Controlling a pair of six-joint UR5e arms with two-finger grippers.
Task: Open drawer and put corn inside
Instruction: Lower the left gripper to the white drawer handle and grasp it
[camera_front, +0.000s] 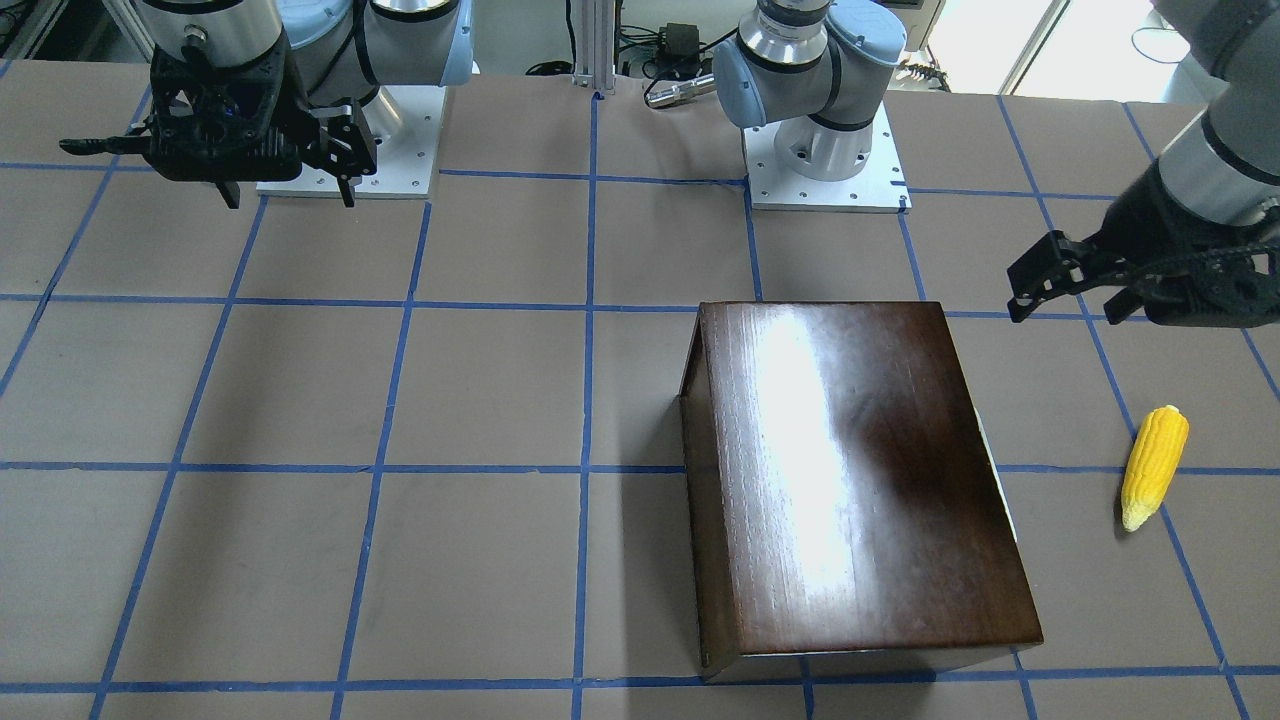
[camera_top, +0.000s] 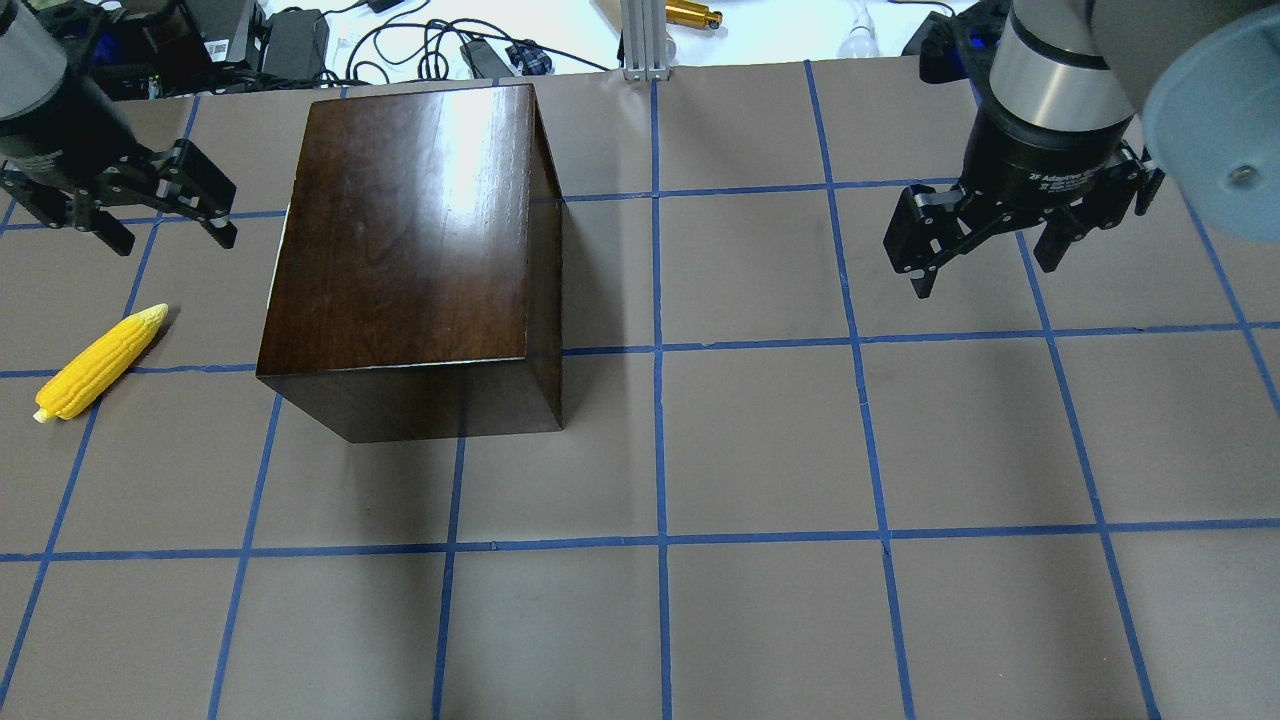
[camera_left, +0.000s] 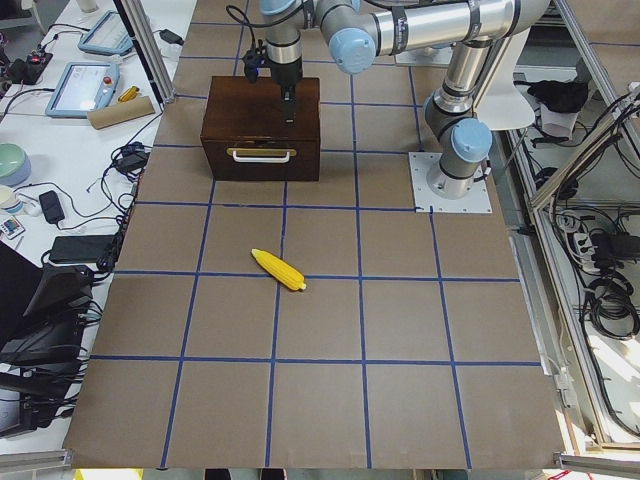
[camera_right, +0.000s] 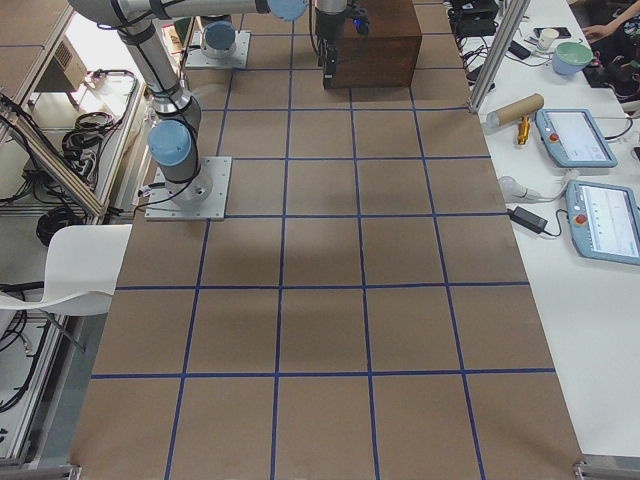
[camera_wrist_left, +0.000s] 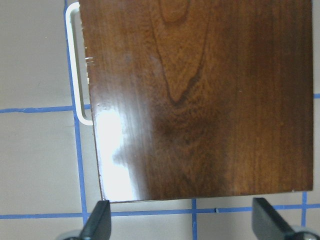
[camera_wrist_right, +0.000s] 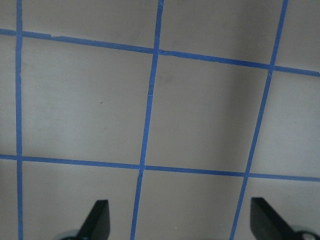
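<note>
We find the dark-brown box (camera_top: 410, 230) standing on the taped table (camera_top: 760, 450), in the half on the robot's left. The drawer (camera_left: 261, 167) is shut, its front lying flush with the box face that looks toward the table's end on the robot's left. A pale handle (camera_left: 261, 153) runs across that face, and the left wrist view shows the same handle projecting past the edge of the glossy top. The corn (camera_top: 100, 362) lies flat on the table out beyond the drawer front, apart from the box and touching nothing else, its paler tip pointing roughly toward the robot's side of the table. The left gripper (camera_top: 172, 238) hovers high beside the box's robot-facing side, near the corn but clear of it. Its fingers are spread wide and hold nothing. The right gripper (camera_top: 985, 270) hangs over bare table well away from the box, on the robot's right. Its fingers (camera_wrist_right: 97, 220) are likewise spread apart and empty.
</note>
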